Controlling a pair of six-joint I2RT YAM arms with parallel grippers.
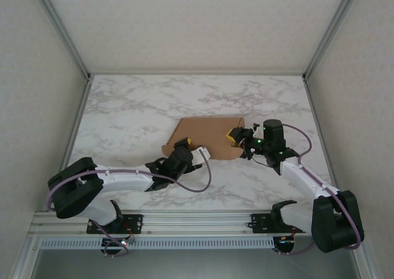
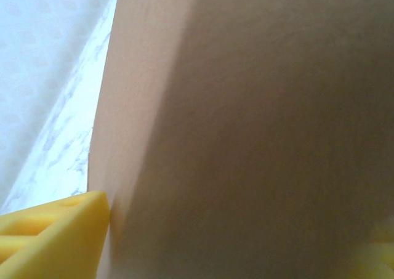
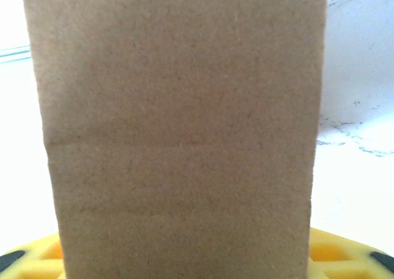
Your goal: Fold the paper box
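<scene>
The paper box (image 1: 209, 136) is a plain brown cardboard sheet lying partly folded at the table's middle. My left gripper (image 1: 187, 147) is at its near edge, a little left of centre. In the left wrist view a cardboard panel (image 2: 246, 125) stands close before the camera, with one yellow fingertip (image 2: 55, 236) against its left edge and the other just showing at the far right; the jaws are spread. My right gripper (image 1: 236, 136) is at the box's right end. A raised flap (image 3: 178, 131) faces the right wrist camera and covers the gap between the yellow fingers (image 3: 345, 254).
The marble table (image 1: 135, 106) lies bare around the box. White walls with metal corner posts (image 1: 61, 29) close in the back and sides. The rail (image 1: 197, 220) carrying both arm bases runs along the near edge.
</scene>
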